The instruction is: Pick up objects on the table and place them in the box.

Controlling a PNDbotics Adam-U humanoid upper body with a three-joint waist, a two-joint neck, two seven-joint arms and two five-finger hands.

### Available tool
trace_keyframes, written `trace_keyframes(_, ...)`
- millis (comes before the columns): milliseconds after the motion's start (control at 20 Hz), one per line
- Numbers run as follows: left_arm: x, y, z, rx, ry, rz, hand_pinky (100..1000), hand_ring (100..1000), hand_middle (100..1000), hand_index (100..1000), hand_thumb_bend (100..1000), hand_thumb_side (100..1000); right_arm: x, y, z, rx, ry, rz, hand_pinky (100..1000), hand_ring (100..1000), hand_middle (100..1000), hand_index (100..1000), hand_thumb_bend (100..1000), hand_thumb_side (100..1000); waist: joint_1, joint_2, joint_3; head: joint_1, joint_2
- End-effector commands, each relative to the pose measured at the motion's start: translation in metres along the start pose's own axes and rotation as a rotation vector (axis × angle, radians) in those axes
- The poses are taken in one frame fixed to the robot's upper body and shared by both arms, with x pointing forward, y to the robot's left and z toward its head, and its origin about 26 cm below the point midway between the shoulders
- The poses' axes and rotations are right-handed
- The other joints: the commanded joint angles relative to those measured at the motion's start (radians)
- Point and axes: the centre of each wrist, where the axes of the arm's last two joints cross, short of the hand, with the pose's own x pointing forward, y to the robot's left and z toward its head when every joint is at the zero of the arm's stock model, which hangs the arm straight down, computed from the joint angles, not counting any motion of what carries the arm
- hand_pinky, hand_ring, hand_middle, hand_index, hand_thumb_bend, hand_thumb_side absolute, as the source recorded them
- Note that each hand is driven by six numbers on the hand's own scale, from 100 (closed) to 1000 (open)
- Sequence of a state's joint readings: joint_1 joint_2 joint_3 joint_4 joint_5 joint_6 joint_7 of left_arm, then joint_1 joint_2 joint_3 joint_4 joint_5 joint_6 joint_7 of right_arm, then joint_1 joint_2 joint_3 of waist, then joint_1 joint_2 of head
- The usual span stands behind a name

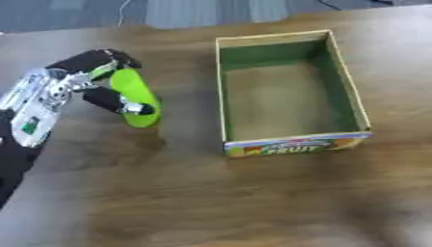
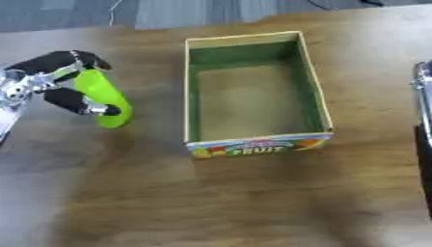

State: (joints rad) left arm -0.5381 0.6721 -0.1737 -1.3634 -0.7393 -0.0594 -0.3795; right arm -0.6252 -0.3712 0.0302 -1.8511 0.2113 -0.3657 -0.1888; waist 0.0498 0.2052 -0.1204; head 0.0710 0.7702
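— Your left hand (image 1: 88, 84) is curling round the green object (image 1: 135, 96), which stands left of the box (image 1: 350, 91).
— The box front is reading "FRUIT"; your right arm (image 2: 422, 111) is possibly edging in, hand unseen.

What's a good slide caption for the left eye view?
Left hand reaches round a green object on the table, left of the empty fruit box.

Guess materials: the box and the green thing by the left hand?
Box: looks like printed cardboard, with thin tan edges, matte green inside and a colourful FRUIT label. Green object by the left hand: probably smooth plastic, with uniform bright lime colour and rounded shape; rubber or foam is also possible.
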Motion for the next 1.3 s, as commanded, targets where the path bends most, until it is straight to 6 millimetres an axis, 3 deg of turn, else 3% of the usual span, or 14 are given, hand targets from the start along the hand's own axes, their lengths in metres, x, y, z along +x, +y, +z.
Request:
trace_keyframes(50,-0.002,0.011,-0.002,0.029,0.007,-0.034,650,787,795,880,1000,691,0.005,-0.003,-0.008,0.001,-0.034,0.007,100,525,592,659,100,913,0.0,-0.012,-0.002,0.011,0.0)
trace_keyframes(100,-0.003,0.01,-0.004,0.029,0.007,-0.035,650,787,795,880,1000,691,0.005,-0.003,-0.008,0.0,-0.035,0.007,100,525,592,659,100,913,0.001,-0.011,-0.003,0.011,0.0)
trace_keyframes(200,-0.003,0.01,-0.005,0.039,0.008,-0.038,565,681,676,758,1000,656,0.005,-0.003,-0.008,0.0,-0.034,0.007,100,525,592,659,100,913,0.002,-0.01,-0.005,0.009,0.0)
trace_keyframes(250,-0.003,0.009,-0.006,0.049,0.009,-0.039,373,505,505,603,864,596,0.005,-0.003,-0.008,0.0,-0.034,0.007,100,525,592,659,100,913,0.002,-0.01,-0.006,0.008,0.0)
trace_keyframes(300,-0.003,0.008,-0.006,0.06,0.01,-0.039,461,571,568,657,988,635,0.005,-0.003,-0.008,-0.001,-0.034,0.007,100,525,592,659,100,913,0.003,-0.01,-0.006,0.008,0.0)
trace_keyframes(350,-0.003,0.007,-0.006,0.072,0.011,-0.036,210,396,411,472,663,530,0.005,-0.003,-0.008,-0.001,-0.034,0.007,100,526,592,659,100,913,0.003,-0.01,-0.006,0.007,0.0)
trace_keyframes(450,-0.003,0.004,-0.006,0.1,0.013,-0.03,140,341,366,419,600,508,0.005,-0.003,-0.008,-0.002,-0.033,0.007,100,526,592,659,100,912,0.004,-0.01,-0.006,0.006,0.0)
trace_keyframes(500,-0.004,0.003,-0.007,0.111,0.015,-0.027,151,352,375,431,617,513,0.005,-0.003,-0.008,-0.003,-0.033,0.007,100,526,592,659,100,912,0.004,-0.01,-0.006,0.005,0.0)
trace_keyframes(550,-0.004,0.002,-0.007,0.121,0.016,-0.025,100,290,314,350,439,491,0.005,-0.003,-0.008,-0.003,-0.033,0.007,100,526,592,659,100,912,0.004,-0.011,-0.006,0.004,0.0)
trace_keyframes(650,-0.005,0.001,-0.007,0.153,0.02,-0.015,100,236,255,290,302,480,0.005,-0.003,-0.008,-0.005,-0.032,0.008,100,526,592,659,100,912,0.004,-0.011,-0.005,0.003,0.0)
trace_keyframes(700,-0.005,0.001,-0.006,0.179,0.021,-0.007,100,229,248,283,291,479,0.005,-0.004,-0.008,-0.006,-0.032,0.008,100,526,592,659,100,912,0.004,-0.011,-0.005,0.003,0.0)
trace_keyframes(800,-0.005,-0.001,-0.006,0.221,0.021,0.008,100,159,197,231,171,463,0.005,-0.003,-0.008,-0.007,-0.031,0.008,100,526,592,659,100,912,0.004,-0.011,-0.006,0.002,0.0)
trace_keyframes(1000,-0.006,-0.005,-0.007,0.252,0.023,0.025,100,148,187,223,160,447,0.005,-0.003,-0.008,-0.008,-0.031,0.008,100,526,592,659,100,911,0.003,-0.011,-0.006,0.001,0.0)
trace_keyframes(1300,-0.006,-0.003,-0.004,0.304,0.004,0.104,100,151,184,218,220,438,0.004,-0.003,-0.008,-0.009,-0.029,0.01,100,526,592,659,100,911,0.0,-0.012,-0.006,-0.002,0.0)
